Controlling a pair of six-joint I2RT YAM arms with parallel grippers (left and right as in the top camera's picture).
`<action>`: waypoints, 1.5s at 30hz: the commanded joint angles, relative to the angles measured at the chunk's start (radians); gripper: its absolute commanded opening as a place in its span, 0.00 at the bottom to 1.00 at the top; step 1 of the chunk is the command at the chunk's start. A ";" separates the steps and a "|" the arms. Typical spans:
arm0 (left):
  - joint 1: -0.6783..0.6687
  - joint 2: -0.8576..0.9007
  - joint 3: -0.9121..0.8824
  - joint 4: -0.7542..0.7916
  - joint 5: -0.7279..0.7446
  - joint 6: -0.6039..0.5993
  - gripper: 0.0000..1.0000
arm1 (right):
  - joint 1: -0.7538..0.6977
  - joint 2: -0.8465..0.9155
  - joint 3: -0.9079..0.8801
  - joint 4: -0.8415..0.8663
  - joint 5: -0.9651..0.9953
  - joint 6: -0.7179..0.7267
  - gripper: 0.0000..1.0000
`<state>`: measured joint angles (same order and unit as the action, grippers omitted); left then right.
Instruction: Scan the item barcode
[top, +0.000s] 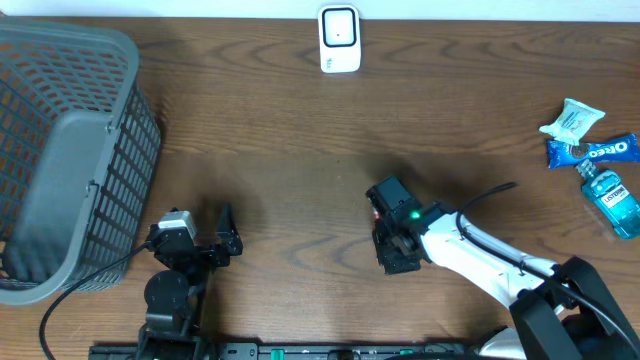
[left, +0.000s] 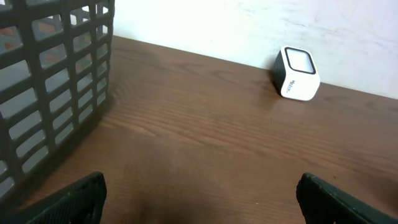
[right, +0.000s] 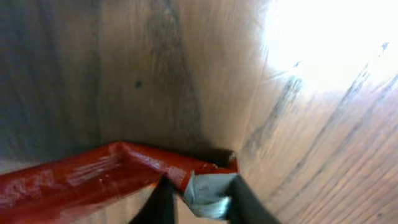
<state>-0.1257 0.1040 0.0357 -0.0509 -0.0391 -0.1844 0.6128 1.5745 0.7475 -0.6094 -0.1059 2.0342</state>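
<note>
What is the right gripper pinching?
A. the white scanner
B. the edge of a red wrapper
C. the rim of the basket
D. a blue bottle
B: in the right wrist view the right gripper is shut on the corner of a red wrapper, whose silver inside shows there.

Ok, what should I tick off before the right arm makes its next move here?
1. Grasp: right tool shut on the red packet: ok.
2. Hold secure: only the packet's silver end looks pinched: cannot tell.
3. Barcode side found: none shows in any view: cannot tell.
4. Target: scanner upright, nothing between it and the right tool in the overhead view: ok.
5. Other arm: left tool open, empty, off to the side: ok.
</note>
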 joint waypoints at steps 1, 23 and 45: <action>0.003 -0.002 -0.032 -0.015 -0.005 -0.005 0.98 | 0.003 0.049 -0.054 -0.002 0.136 -0.061 0.01; 0.003 -0.002 -0.032 -0.015 -0.005 -0.005 0.98 | -0.090 -0.078 0.384 -0.137 -0.039 -1.563 0.01; 0.003 -0.002 -0.032 -0.015 -0.005 -0.005 0.98 | -0.145 0.128 0.384 1.092 0.742 -2.419 0.01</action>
<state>-0.1257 0.1040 0.0357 -0.0513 -0.0391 -0.1841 0.4782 1.6520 1.1248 0.3927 0.5220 -0.1879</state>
